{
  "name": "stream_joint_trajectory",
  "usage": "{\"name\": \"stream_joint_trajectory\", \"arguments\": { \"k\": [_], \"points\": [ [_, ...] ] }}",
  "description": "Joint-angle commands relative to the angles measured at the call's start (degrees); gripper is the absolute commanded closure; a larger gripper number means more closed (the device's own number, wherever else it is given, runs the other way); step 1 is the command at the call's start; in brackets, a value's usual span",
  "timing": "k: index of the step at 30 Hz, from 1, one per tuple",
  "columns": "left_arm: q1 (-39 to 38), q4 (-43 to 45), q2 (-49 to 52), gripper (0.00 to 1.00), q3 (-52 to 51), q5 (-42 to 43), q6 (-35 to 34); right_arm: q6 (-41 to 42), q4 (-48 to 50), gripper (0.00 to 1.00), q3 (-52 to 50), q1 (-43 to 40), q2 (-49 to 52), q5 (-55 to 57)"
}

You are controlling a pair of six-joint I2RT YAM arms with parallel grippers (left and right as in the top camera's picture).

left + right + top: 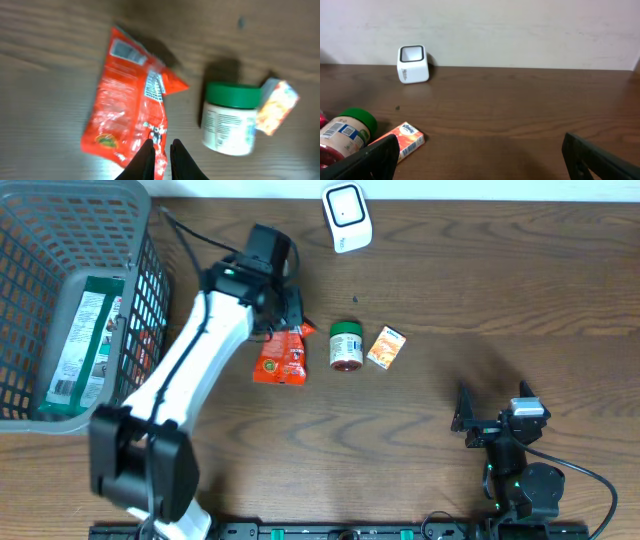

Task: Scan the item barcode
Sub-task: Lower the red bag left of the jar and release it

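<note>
A red snack packet (281, 358) lies flat on the brown table, its printed label facing up in the left wrist view (129, 102). My left gripper (162, 144) hovers well above the packet, fingers closed to a narrow slit with nothing between them; from overhead it (292, 323) is at the packet's top end. The white barcode scanner (346, 217) stands at the table's back edge, also in the right wrist view (412, 63). My right gripper (480, 137) rests wide open at the front right (490, 408), holding nothing.
A green-lidded jar (346, 345) lies beside the packet, with an orange tissue box (386, 347) just right of it. A grey wire basket (40, 240) at the far left holds a green packet (85, 345).
</note>
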Motion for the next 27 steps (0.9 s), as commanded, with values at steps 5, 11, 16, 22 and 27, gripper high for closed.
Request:
{"name": "stream_joint_trajectory", "arguments": {
  "k": [5, 11, 16, 22, 27],
  "points": [
    [-1.1, 2.7, 10.7, 0.87, -3.0, 1.2, 1.4, 0.7, -0.2, 0.01, -0.1, 0.2, -0.3, -0.3],
    [-1.0, -2.3, 15.3, 0.87, -3.0, 1.0, 3.4, 0.7, -0.2, 0.01, -0.1, 0.2, -0.3, -0.3],
    [-1.2, -3.8, 13.6, 0.86, -2.6, 1.2, 4.5, 0.7, -0.2, 0.01, -0.1, 0.2, -0.3, -0.3],
    [-0.7, -0.1, 3.9, 0.84, -1.4, 1.0, 4.8, 0.7, -0.2, 0.01, -0.1, 0.2, -0.3, -0.3],
    [-0.7, 4.5, 0.4, 0.83, -1.4, 0.7, 4.8, 0.7, -0.2, 0.01, -0.1, 0.2, -0.3, -0.3]
  ]
}}
